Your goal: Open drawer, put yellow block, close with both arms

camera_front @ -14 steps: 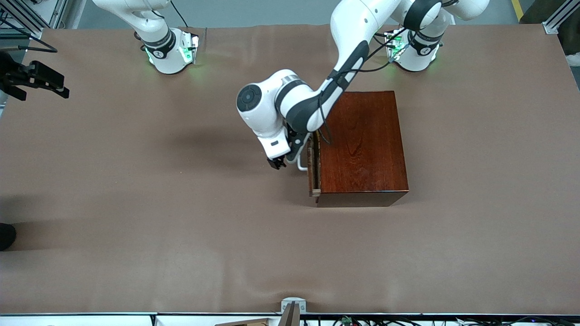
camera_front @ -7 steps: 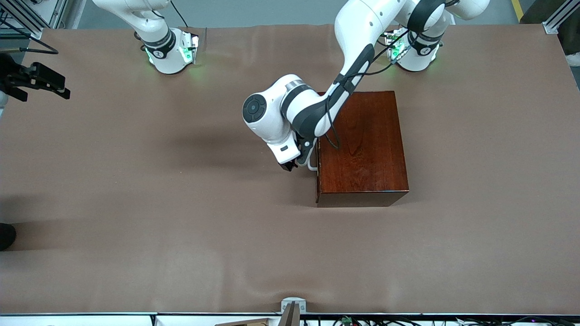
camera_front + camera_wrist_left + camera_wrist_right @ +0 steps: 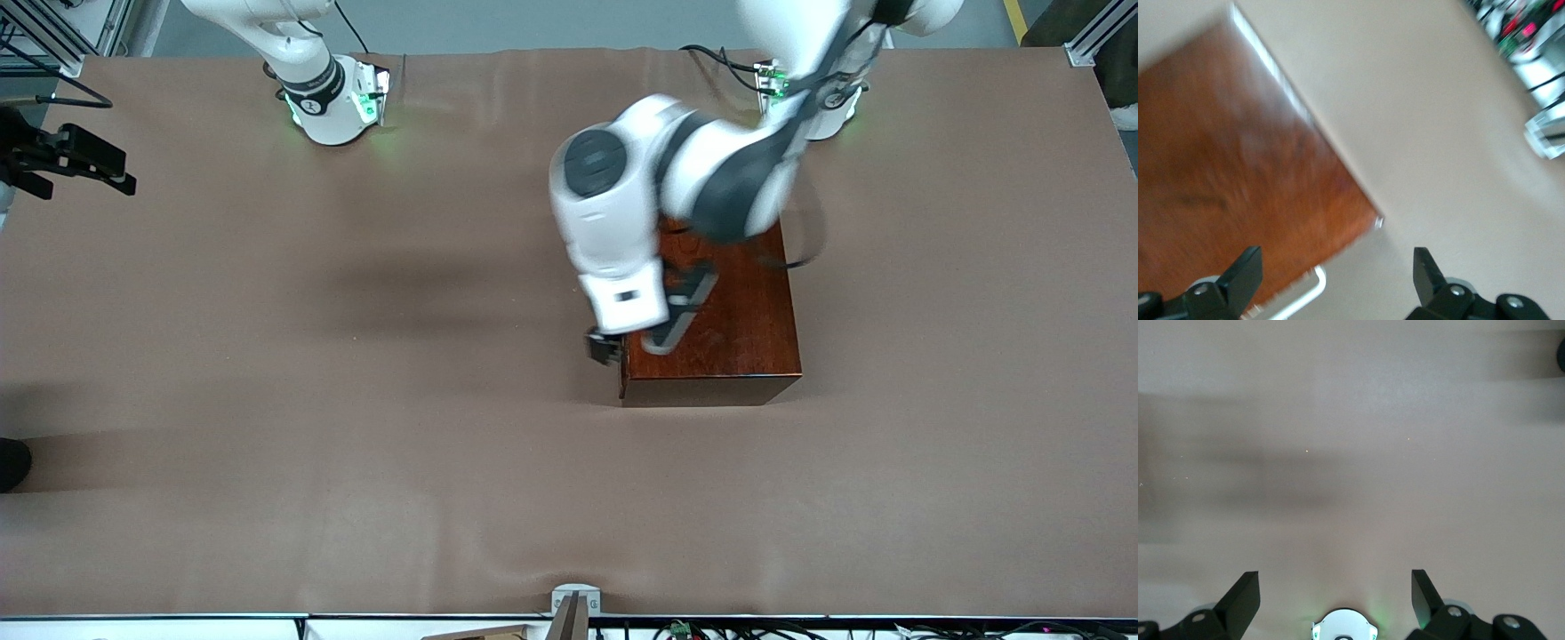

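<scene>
The dark reddish-brown wooden box (image 3: 733,311) stands on the table with its drawer pushed in flush. The drawer's white loop handle (image 3: 1308,293) shows in the left wrist view; in the front view the arm covers it. My left gripper (image 3: 605,348) hangs blurred in front of the drawer, by the box's corner nearer to the camera. My left gripper (image 3: 1336,280) is open, with nothing held. My right gripper (image 3: 1335,597) is open and empty, above bare table by its own green-lit base (image 3: 1345,628); that arm waits. The yellow block is out of view.
The brown table cover (image 3: 356,400) spreads wide around the box. A black piece of hardware (image 3: 67,156) juts in over the table's edge at the right arm's end. A small metal bracket (image 3: 573,600) sits at the table's edge nearest the camera.
The drawer, slightly open a second ago, has slid fully shut. My left arm has since lifted and swung toward the box's nearer corner. The right arm has not moved.
</scene>
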Motion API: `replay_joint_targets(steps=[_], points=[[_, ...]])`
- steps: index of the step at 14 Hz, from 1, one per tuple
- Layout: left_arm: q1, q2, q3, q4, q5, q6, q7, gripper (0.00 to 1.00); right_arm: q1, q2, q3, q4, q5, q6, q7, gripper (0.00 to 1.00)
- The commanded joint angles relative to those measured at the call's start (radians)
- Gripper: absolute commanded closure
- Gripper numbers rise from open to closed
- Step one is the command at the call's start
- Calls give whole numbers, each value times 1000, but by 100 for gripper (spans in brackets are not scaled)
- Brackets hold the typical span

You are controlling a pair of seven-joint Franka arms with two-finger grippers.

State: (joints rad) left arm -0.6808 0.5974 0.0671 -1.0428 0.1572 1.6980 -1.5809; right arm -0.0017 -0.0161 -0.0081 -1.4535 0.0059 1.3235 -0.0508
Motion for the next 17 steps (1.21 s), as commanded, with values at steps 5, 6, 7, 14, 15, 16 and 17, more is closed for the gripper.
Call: replay_joint_targets(steps=[5,6,7,14,15,16,17], points=[[275,-237,-20,-46,-53,-208,554,0,-9,-1,0,2,6,-9,-12,0],[308,-251,-20,-46,-53,-236,631,0,-9,-1,0,2,6,-9,-12,0],[338,-263,-20,-48,-53,-259,704,0,-11,-1,0,2,6,-10,-12,0],[558,-537,-91,-389,-56,-224,1151,0,-11,-1,0,2,6,-14,-11,0],[598,-579,-111,-443,-57,-218,1255,0,-11,-1,0,2,6,-14,-11,0],[631,-617,-122,-488,-57,-218,1374,0,-12,-1,2,2,6,-14,-11,0],[658,-651,-131,-528,-61,-212,1439,0,-11,-1,0,2,6,-14,-12,0]])
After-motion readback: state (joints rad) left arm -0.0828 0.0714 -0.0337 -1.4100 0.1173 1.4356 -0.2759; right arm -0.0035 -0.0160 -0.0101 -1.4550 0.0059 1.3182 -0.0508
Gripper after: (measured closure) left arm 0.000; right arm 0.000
